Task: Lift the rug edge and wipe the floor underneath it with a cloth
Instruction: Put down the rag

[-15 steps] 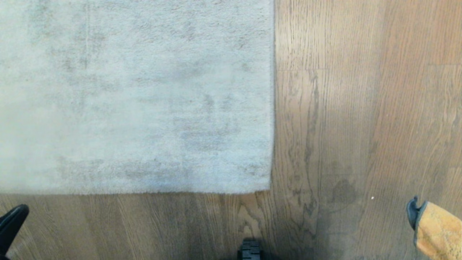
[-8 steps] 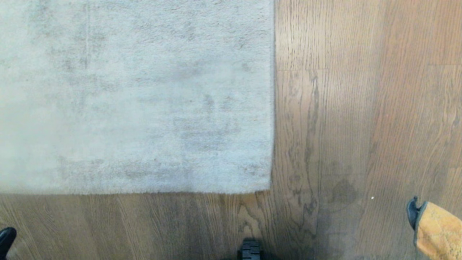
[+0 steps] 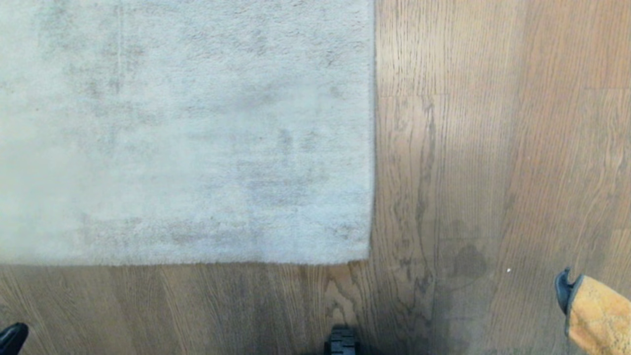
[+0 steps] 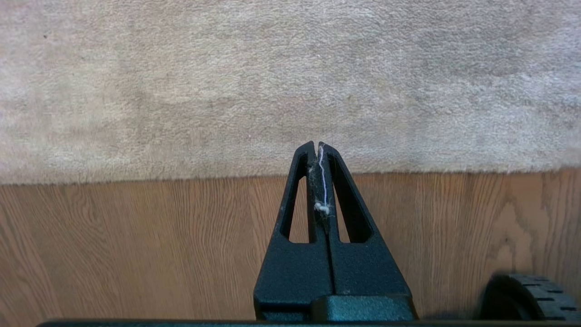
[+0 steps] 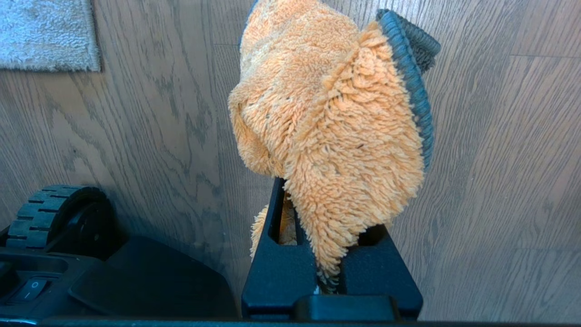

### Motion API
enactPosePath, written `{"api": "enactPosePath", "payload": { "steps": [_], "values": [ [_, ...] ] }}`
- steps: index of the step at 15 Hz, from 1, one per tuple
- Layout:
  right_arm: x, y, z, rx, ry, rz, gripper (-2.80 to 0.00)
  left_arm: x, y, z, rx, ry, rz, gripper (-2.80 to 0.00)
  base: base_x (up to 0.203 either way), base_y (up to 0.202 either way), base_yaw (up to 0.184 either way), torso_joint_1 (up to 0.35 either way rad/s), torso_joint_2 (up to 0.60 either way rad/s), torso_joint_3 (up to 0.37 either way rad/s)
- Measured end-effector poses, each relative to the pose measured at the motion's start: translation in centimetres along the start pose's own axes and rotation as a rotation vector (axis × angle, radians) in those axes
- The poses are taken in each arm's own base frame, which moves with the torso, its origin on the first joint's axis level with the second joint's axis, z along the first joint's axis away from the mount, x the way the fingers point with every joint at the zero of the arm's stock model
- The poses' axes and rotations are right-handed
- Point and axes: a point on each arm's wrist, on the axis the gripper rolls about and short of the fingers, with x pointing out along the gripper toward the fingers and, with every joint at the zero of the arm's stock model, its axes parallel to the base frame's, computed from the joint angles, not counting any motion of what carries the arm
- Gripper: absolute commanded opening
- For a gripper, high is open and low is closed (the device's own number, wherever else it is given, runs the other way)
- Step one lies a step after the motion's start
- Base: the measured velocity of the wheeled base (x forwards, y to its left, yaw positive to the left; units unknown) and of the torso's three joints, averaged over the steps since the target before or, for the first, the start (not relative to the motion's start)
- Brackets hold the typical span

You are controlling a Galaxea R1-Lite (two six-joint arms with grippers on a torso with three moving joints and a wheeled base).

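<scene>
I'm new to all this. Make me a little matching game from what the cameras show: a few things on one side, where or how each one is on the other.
Things:
1. rug
2. cloth
3. left gripper
4. floor

States:
A. jaws shut, nothing held except stray lint
B. brown wood-grain planks, bare beside the rug
C. orange and fluffy with a grey-blue border, clamped in the right gripper
D. pale grey, lying flat, edge not lifted

Pairs: 1-D, 2-C, 3-A, 4-B
</scene>
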Motion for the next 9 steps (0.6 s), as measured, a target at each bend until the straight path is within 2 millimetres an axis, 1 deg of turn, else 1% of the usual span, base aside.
{"api": "enactPosePath", "payload": {
  "steps": [4, 6, 9],
  "values": [
    [0.0, 0.0, 0.0, 0.000, 0.000, 0.000, -2.80, 0.0, 0.0, -0.2, 0.000, 0.014, 0.001, -2.80, 0.000, 0.000, 0.000, 0.000, 0.00, 0.000],
    [0.0, 0.0, 0.0, 0.000, 0.000, 0.000, -2.80, -0.2, 0.0, -0.6, 0.004, 0.044, 0.023, -2.80, 0.000, 0.000, 0.000, 0.000, 0.00, 0.000],
    [0.0, 0.0, 0.0, 0.000, 0.000, 0.000, -2.80, -1.0, 0.0, -1.4, 0.007, 0.052, 0.061, -2.80, 0.000, 0.000, 0.000, 0.000, 0.00, 0.000]
  ]
}}
